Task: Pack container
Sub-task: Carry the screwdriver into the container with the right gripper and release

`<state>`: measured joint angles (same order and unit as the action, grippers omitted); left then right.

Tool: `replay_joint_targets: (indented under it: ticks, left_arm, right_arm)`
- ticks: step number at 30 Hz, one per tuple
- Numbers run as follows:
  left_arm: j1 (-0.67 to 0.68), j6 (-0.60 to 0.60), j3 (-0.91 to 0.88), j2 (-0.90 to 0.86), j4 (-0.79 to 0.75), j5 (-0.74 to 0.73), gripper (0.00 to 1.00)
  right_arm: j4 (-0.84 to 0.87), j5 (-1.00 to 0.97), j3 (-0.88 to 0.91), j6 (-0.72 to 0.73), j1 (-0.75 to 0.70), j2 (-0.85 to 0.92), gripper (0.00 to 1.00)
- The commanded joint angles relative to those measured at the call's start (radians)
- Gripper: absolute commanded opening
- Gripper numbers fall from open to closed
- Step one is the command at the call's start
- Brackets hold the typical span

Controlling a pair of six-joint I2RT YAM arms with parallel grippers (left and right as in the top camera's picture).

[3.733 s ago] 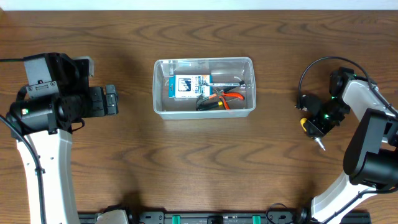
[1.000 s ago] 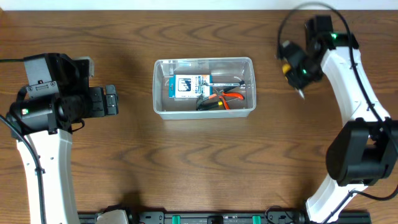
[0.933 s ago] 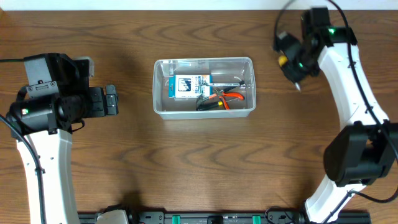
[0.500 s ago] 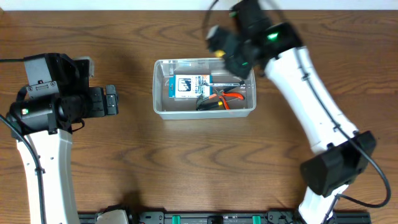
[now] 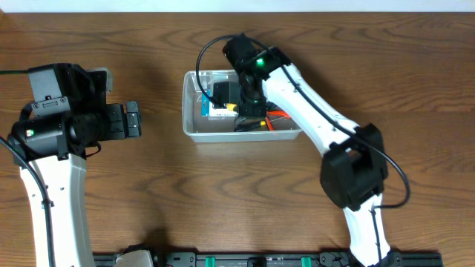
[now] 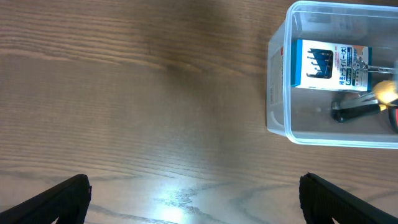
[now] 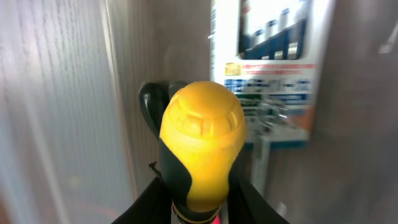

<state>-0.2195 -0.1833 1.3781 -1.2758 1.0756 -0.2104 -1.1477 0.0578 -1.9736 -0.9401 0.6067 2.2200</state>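
The clear container (image 5: 190,132) stands at the table's middle back; it also shows in the left wrist view (image 6: 277,93). My right gripper (image 5: 249,104) is over its left half, shut on a yellow-and-black screwdriver (image 7: 202,143), whose yellow handle end also shows in the left wrist view (image 6: 387,89). The right wrist view shows the fingers (image 7: 199,202) clamped round the handle above the container's inside. My left gripper (image 5: 132,119) is open and empty, left of the container, with bare wood between its fingers (image 6: 194,202).
Inside the container lie a blue-and-white box (image 5: 220,100), also in the left wrist view (image 6: 326,65) and right wrist view (image 7: 273,56), orange-handled pliers (image 5: 276,115) and a black-handled tool (image 6: 354,111). Bare wood surrounds the container.
My right arm has swung from the table's right side across to above the container, carrying the screwdriver. The left arm has not moved.
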Motion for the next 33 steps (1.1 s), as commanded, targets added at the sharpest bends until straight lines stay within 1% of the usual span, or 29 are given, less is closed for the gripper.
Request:
replay_joint_targets:
  ticks: [1, 3, 4, 5, 6, 7, 8, 10, 11, 14, 17, 21, 25, 29, 31, 33]
  left_arm:
    - [0.002, 0.002, 0.000, -0.006, 0.005, 0.001, 0.98]
    - [0.002, 0.002, 0.000, -0.006, 0.005, 0.001, 0.98]
    - [0.002, 0.002, 0.000, -0.006, 0.005, 0.001, 0.98]
    - [0.002, 0.002, 0.000, -0.006, 0.005, 0.001, 0.98]
    - [0.002, 0.002, 0.000, -0.006, 0.005, 0.001, 0.98]
    - [0.002, 0.002, 0.000, -0.006, 0.005, 0.001, 0.98]
    - [0.002, 0.002, 0.000, -0.006, 0.005, 0.001, 0.98]
    - [0.002, 0.002, 0.000, -0.006, 0.005, 0.001, 0.98]
    - [0.002, 0.002, 0.000, -0.006, 0.005, 0.001, 0.98]
    - [0.002, 0.002, 0.000, -0.006, 0.005, 0.001, 0.98]
    - [0.002, 0.002, 0.000, -0.006, 0.005, 0.001, 0.98]
    - [0.002, 0.002, 0.000, -0.006, 0.005, 0.001, 0.98]
    - [0.002, 0.002, 0.000, -0.006, 0.005, 0.001, 0.98]
    - [0.002, 0.002, 0.000, -0.006, 0.005, 0.001, 0.98]
    - [0.002, 0.002, 0.000, -0.006, 0.004, 0.001, 0.98]
    - [0.002, 0.002, 0.000, -0.006, 0.003, 0.001, 0.98]
  right_arm:
    - [-0.002, 0.025, -0.014, -0.026, -0.006, 0.007, 0.02]
    - [0.004, 0.025, -0.014, -0.026, -0.006, 0.008, 0.04]
    - [0.006, 0.025, -0.014, -0.025, -0.006, 0.008, 0.09]
    - [0.006, 0.023, -0.014, -0.025, -0.007, 0.008, 0.16]
    - [0.005, 0.018, -0.014, -0.023, -0.007, 0.008, 0.32]
    - [0.005, 0.011, -0.014, -0.013, -0.008, 0.008, 0.53]
    - [0.006, 0.001, -0.014, -0.003, -0.010, 0.008, 0.63]
    - [0.005, -0.008, -0.015, 0.005, -0.013, 0.008, 0.69]
    - [0.004, -0.009, -0.015, 0.005, -0.013, 0.008, 0.76]
    - [0.005, -0.022, -0.015, 0.012, -0.020, 0.007, 0.87]
    - [0.023, -0.070, -0.018, 0.078, -0.029, 0.004, 0.93]
    - [0.049, -0.118, -0.028, 0.158, -0.046, -0.004, 0.99]
    - [0.064, -0.122, -0.058, 0.242, -0.073, -0.008, 0.99]
    - [0.077, -0.135, -0.117, 0.430, -0.111, -0.010, 0.99]
    - [0.082, -0.193, -0.167, 0.596, -0.140, -0.013, 0.99]
    - [0.062, -0.260, -0.231, 0.819, -0.176, -0.022, 0.99]
